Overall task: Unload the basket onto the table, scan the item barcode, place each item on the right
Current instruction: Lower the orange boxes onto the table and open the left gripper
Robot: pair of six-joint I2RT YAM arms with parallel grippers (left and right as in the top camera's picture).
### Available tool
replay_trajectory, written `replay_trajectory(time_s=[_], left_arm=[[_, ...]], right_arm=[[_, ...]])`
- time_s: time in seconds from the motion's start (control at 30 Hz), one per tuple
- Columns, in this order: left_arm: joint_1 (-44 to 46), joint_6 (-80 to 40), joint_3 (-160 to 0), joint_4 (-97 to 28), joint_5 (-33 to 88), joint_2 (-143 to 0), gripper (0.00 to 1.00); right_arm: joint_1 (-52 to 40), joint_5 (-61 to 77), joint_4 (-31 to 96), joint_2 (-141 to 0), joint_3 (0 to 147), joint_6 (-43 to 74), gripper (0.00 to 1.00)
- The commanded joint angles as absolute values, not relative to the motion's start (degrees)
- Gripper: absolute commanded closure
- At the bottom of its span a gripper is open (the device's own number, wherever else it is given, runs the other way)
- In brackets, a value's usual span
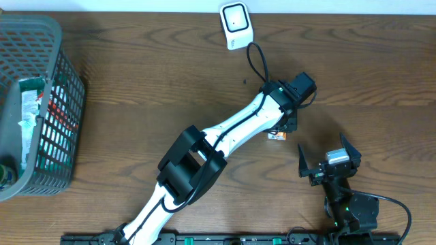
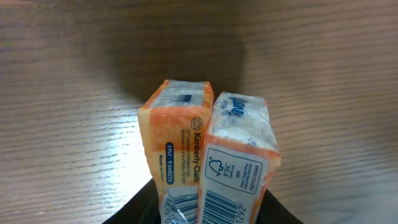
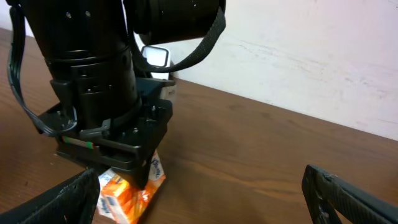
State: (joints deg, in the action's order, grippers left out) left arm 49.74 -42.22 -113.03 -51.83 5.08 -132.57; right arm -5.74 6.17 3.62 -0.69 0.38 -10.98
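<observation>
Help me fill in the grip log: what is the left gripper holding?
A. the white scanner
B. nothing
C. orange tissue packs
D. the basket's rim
C: in the left wrist view the orange tissue packs, barcodes showing, sit clamped between the fingers of the left gripper.

I see left arm (image 1: 231, 129): white links, black joints, black cable (image 1: 250, 58) looping off wrist. Right arm (image 1: 344, 201): all black, silver block, green lights.
</observation>
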Motion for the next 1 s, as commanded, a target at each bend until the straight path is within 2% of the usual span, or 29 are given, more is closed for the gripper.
replay_trajectory(time_s=[0.0,0.4,0.43,0.53,0.57,0.97], left_arm=[[50.3,-44.1,-113.0,-50.6,5.4,-132.7,0.68],[51.7,-44.2,-110.1,-47.4,5.4,-132.7,0.67],[51.7,-44.2,-110.1,-47.4,5.4,-132.7,0.64],[51.7,-43.6,-110.1,-47.4,5.4,-132.7,0.48],[51.7,-41.8,-110.1,-47.4,5.4,-132.5,0.37],[51.7,-38.5,-110.2,-47.4,5.3,-130.2,0.19]], right_arm=[[-6.2,6.1,3.8,-0.4,0.3,-10.8,0.01],[-6.2,6.1,3.8,-0.4,0.3,-10.8,0.01],[-6.2,6.1,3.8,-0.4,0.3,-10.8,0.01],[-6.2,6.1,3.9,-0.4,0.3,-10.8,0.01],[-6.2,6.1,3.9,-0.4,0.3,-10.8,0.01],[-6.2,6.1,3.8,-0.4,0.3,-10.8,0.01]])
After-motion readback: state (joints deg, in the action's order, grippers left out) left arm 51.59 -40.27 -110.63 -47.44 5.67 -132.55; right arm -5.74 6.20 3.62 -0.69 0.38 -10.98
